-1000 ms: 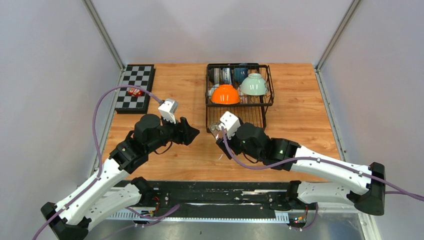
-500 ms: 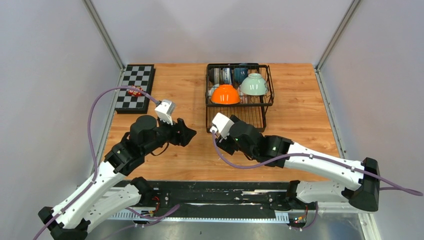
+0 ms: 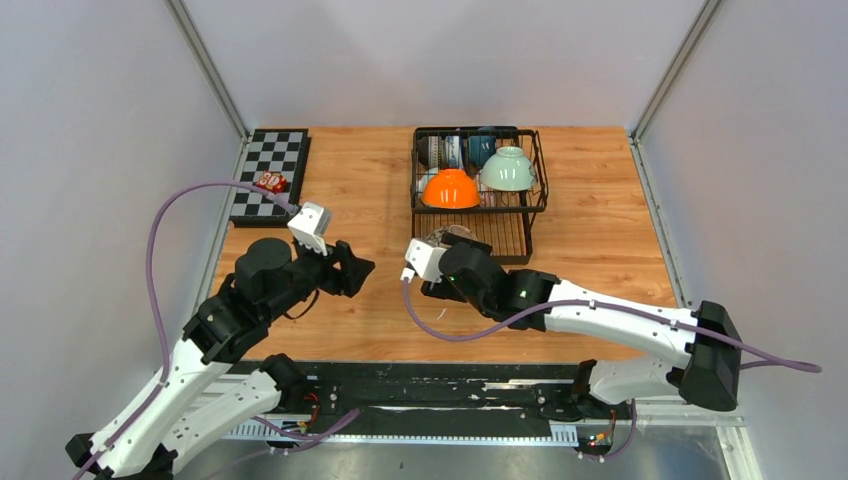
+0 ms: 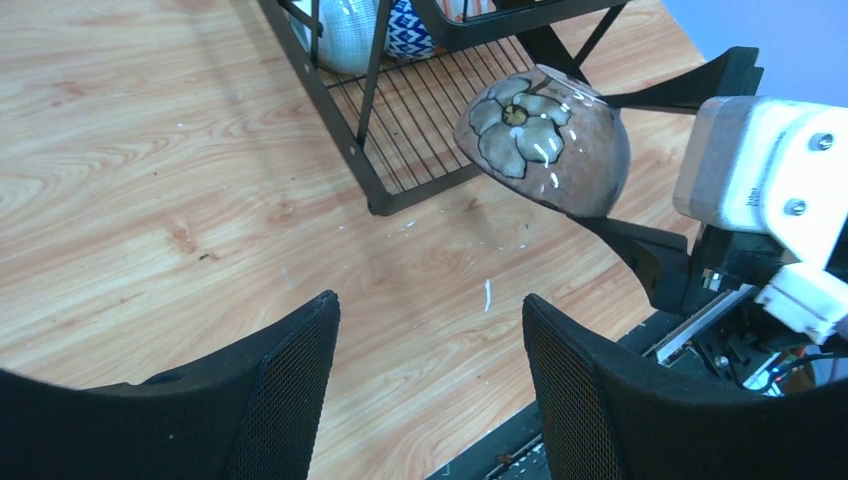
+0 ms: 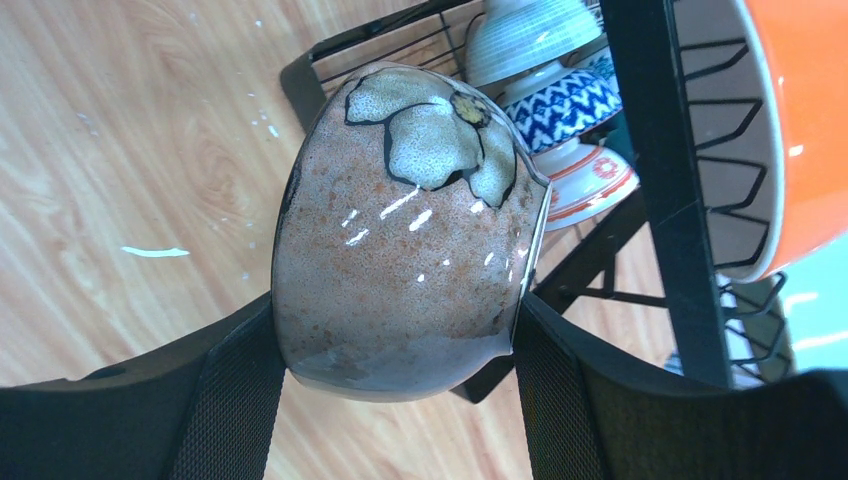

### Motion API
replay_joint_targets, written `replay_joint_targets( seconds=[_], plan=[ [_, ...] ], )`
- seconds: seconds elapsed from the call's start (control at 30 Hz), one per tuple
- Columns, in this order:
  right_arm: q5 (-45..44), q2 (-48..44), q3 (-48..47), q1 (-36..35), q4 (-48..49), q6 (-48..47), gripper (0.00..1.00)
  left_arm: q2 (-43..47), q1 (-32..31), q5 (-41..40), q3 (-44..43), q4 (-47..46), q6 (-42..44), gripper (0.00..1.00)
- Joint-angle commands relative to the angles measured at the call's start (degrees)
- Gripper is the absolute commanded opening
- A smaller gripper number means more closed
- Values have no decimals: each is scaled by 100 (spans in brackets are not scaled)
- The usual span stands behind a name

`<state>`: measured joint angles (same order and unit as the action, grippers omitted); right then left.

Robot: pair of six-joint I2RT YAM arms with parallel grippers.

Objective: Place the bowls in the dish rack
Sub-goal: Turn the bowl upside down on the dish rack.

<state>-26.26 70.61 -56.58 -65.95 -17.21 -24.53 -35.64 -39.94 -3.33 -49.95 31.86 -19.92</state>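
Note:
My right gripper (image 3: 441, 252) is shut on a speckled brown bowl with a pale flower (image 5: 410, 240), dark-rimmed and tipped on its side. I hold it above the table just in front of the black wire dish rack (image 3: 478, 215). The bowl also shows in the left wrist view (image 4: 545, 140) and the top view (image 3: 447, 237). An orange bowl (image 3: 450, 189) and a pale green bowl (image 3: 507, 169) sit upside down in the rack's upper basket. A blue-patterned bowl (image 5: 565, 100) stands in the base with others. My left gripper (image 3: 356, 268) is open and empty, left of the rack (image 4: 370, 110).
A black-and-white checkerboard (image 3: 268, 160) lies at the far left with a small red object (image 3: 268, 182) on it. The rack's front corner (image 5: 300, 75) is close to the held bowl. Grey walls enclose the table on three sides.
My right arm has turned with the bowl, whose top now shows by the rack's front left corner. My left arm has drawn back to the left, away from the rack.

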Motion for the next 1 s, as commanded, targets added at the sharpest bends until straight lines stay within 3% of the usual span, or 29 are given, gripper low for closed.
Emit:
replay_joint_targets(
  seconds=[0.0, 0.43, 0.97],
  plan=[
    [-643, 128, 48, -44, 875, -1147, 2, 221, 2, -198, -155, 352, 325, 70],
    [-630, 1174, -106, 244, 1322, -2306, 2, 627, 4, -153, 103, 519, 548, 70],
    [-382, 1888, -441, 725, 1224, -2530, 3, 914, 4, -224, 372, 551, 596, 71]
  ],
)
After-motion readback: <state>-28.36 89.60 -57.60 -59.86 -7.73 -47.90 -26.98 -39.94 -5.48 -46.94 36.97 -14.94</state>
